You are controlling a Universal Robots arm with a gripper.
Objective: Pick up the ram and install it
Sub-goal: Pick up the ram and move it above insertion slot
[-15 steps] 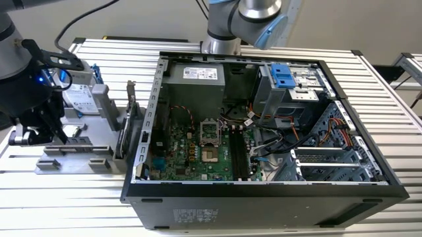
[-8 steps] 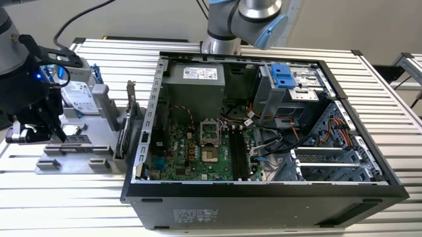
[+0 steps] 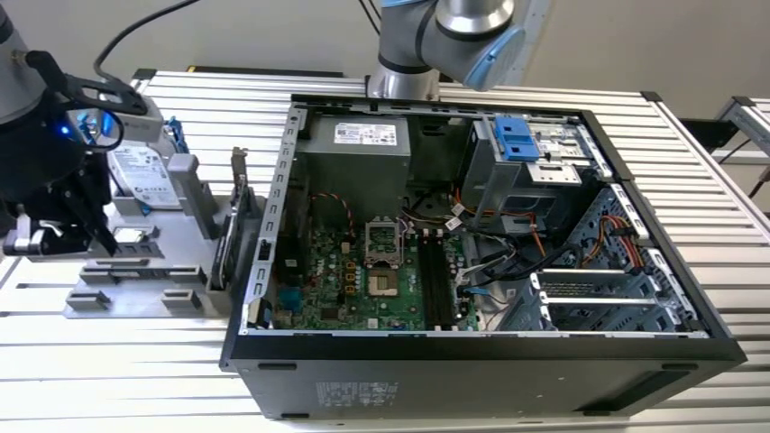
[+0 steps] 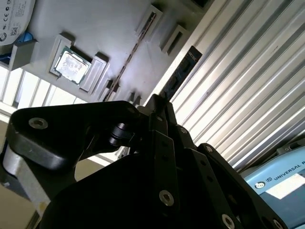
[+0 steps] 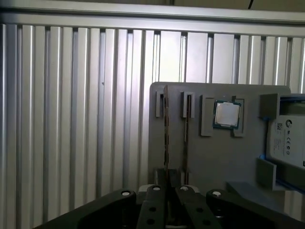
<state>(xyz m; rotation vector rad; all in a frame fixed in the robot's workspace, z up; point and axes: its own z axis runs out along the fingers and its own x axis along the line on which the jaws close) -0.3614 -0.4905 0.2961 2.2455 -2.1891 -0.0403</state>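
The ram (image 5: 166,129) is a thin dark stick seen edge-on, reaching out from between my fingertips. My gripper (image 5: 167,180) is shut on its near end. In the second wrist view the ram (image 4: 182,70) stands out over the ribbed table past the edge of the grey fixture (image 4: 109,28), with the gripper (image 4: 159,102) clamped on it. In the exterior view the gripper (image 3: 99,236) hangs at the far left, over the near end of the grey fixture (image 3: 180,225), away from the open computer case (image 3: 481,347). The long black memory slots (image 3: 435,284) lie on the green motherboard inside the case.
The fixture also carries a square silver processor chip (image 5: 227,114) and a silver hard drive (image 5: 288,138) with blue brackets. A thin part stands in the fixture slot (image 5: 187,124) beside the ram. Cables and a drive cage (image 3: 529,162) crowd the case's exterior-view right. A second arm's base (image 3: 409,54) stands behind the case.
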